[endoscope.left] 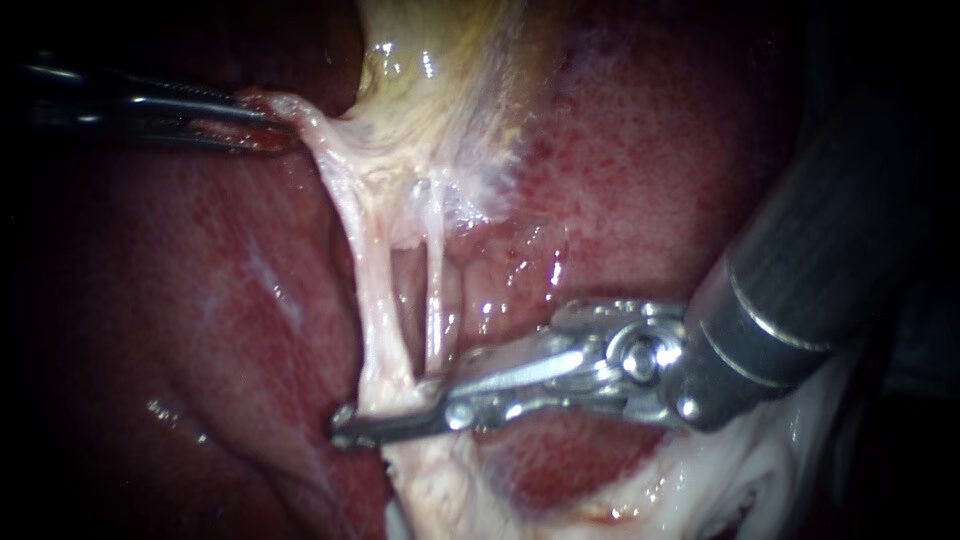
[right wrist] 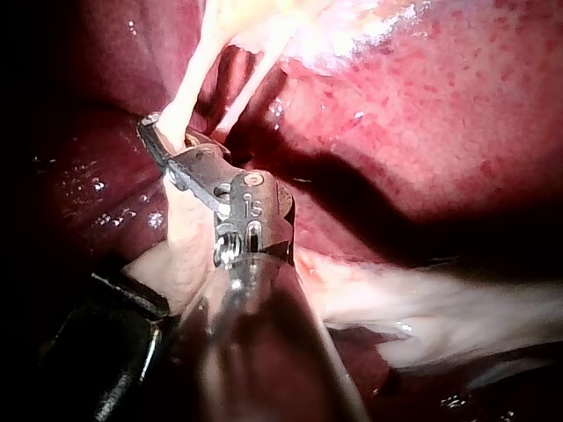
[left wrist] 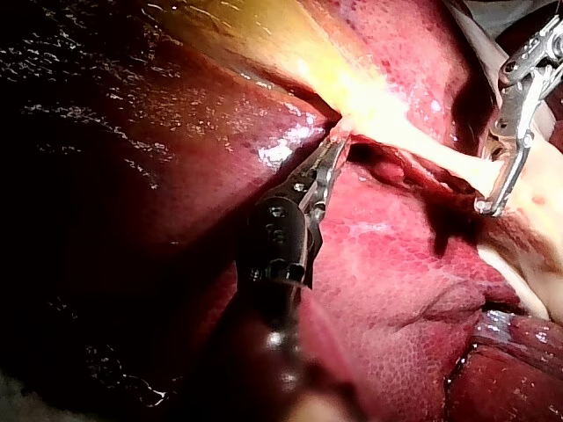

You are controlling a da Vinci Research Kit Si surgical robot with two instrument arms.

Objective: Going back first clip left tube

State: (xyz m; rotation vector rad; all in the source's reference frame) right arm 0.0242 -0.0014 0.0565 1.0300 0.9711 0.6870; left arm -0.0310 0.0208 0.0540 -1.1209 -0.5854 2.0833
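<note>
- Currently my left instrument (endoscope.left: 262,122), a slim dark shaft entering from nine o'clock in the endoscope view, has its jaws clenched on the pale stretched tissue (endoscope.left: 300,125) at the foot of the yellowish, glistening gallbladder (endoscope.left: 440,70) at twelve o'clock.
- Whitish and taut, the left tube (endoscope.left: 368,290) runs from that tissue down toward six o'clock, and the thinner, pale right tube (endoscope.left: 436,300) lies just beside it.
- My right instrument (endoscope.left: 385,411), a thick grey shaft with silver metal jaws, comes in from three o'clock. Its jaws stand apart, released, and the left tube passes between them near their tips.
- Dark red, mottled liver (endoscope.left: 200,300) surrounds both tubes.
</note>
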